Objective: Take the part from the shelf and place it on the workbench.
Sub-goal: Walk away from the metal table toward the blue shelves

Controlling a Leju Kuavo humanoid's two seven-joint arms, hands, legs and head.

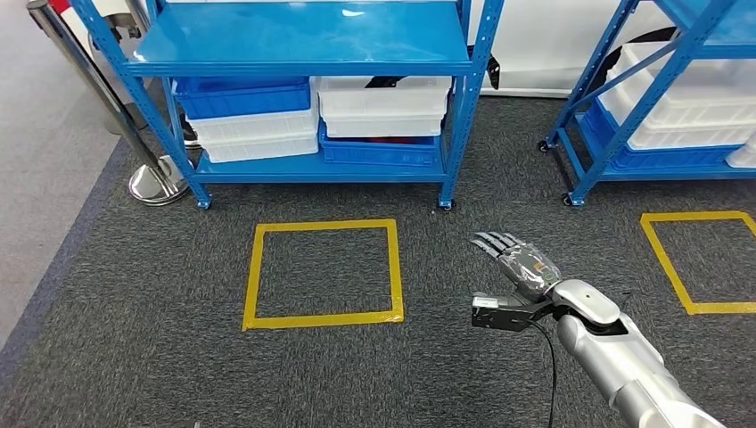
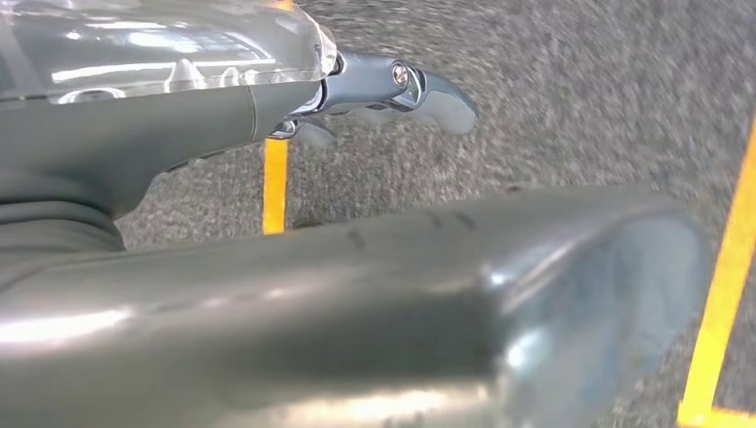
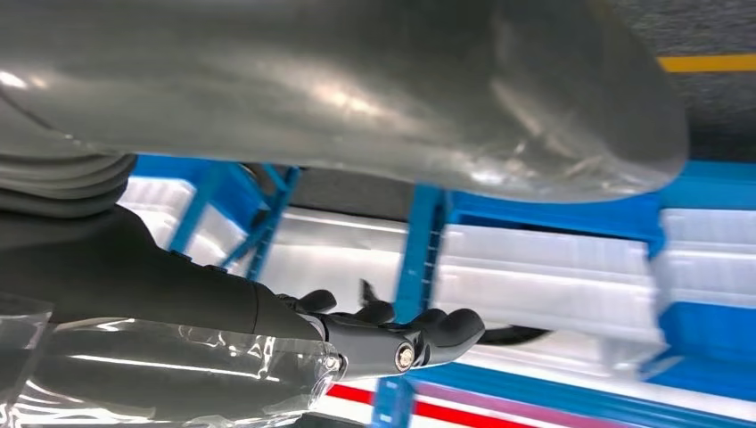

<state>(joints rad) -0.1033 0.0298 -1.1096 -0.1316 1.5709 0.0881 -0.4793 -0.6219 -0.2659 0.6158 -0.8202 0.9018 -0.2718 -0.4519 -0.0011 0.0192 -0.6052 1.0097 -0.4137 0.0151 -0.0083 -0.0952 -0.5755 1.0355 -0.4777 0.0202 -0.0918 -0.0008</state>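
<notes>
A blue shelf (image 1: 303, 45) stands ahead on the carpet, with white and blue bins on its lower level. A dark object (image 1: 383, 82) pokes out of the upper white bin (image 1: 383, 96); I cannot tell what it is. My right hand (image 1: 521, 266) hovers over the carpet in front of the shelf, to its right, fingers stretched out and holding nothing. In the right wrist view its fingers (image 3: 401, 343) point toward shelf posts and white bins. My left hand (image 2: 383, 89) hangs over the carpet near yellow tape, fingers extended and empty.
A yellow tape square (image 1: 323, 274) marks the carpet before the shelf, and a second one (image 1: 704, 263) lies at the right. Another blue shelf (image 1: 660, 98) with white bins stands at the right. A metal post on a round base (image 1: 156, 183) stands left of the shelf.
</notes>
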